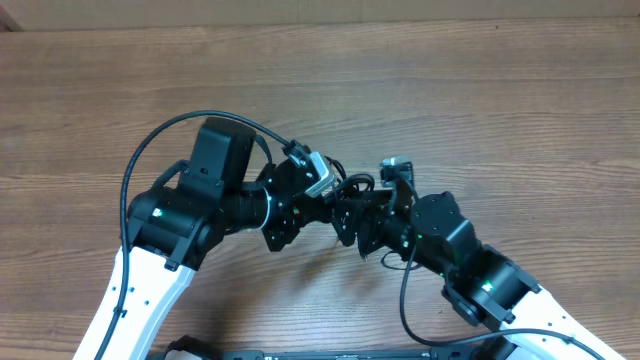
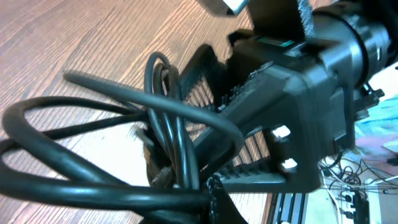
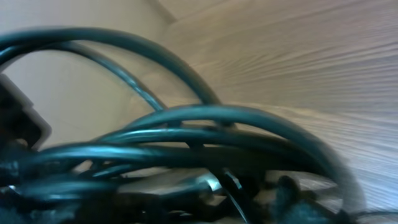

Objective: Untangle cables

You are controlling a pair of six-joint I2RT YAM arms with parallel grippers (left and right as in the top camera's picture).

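Black cables (image 1: 352,184): bunched mid-table (image 1: 500,100). Pinched from 9 o'clock by left gripper (image 1: 337,211), likely as anchor. Flanked at 3 o'clock by right gripper (image 1: 368,224), jaws spread, seemingly ready to take a strand.

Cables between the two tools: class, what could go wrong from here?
The cables lie bunched across the open jaws of the right tool, so closing there may pinch several strands at once and tighten the tangle. The left tool sits very close, so a move by either arm could knock the other.
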